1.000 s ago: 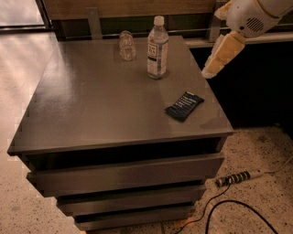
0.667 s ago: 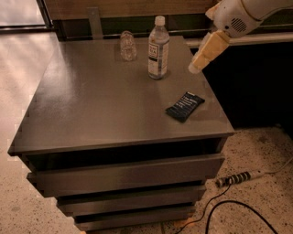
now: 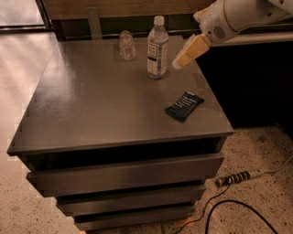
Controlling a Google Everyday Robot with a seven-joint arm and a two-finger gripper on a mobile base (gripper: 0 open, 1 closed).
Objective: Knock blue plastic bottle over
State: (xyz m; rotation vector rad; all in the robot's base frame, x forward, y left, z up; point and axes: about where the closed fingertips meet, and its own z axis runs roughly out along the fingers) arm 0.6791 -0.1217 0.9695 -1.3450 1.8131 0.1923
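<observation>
We note the largest item first: a dark grey drawer unit, whose flat tabletop fills most of the view. Three drawer fronts are stacked below its front edge. The unit stands on a speckled floor, which shows to the right and at the lower left. A wooden panel runs along the back, behind the unit.

The white robot arm enters from the upper right corner and slopes down to the left, above the back right part of the tabletop. At its end sits the pincer, beige in colour and pointing down and to the left. We see its two fingers overlapping as one tapered wedge, though they are wide open, with nothing clamped. The tip hangs above the tabletop, just to the right of the blue plastic bottle, at about the height of the lower label. A narrow strip of tabletop shows between the two, so we read them as apart.

The blue plastic bottle stands upright near the back edge, right of centre. It is clear, with a white cap and a white label.

A dark packet lies flat nearer the front right. A small clear glass stands left of the bottle. On the floor lie a black cable and a striped handle.
</observation>
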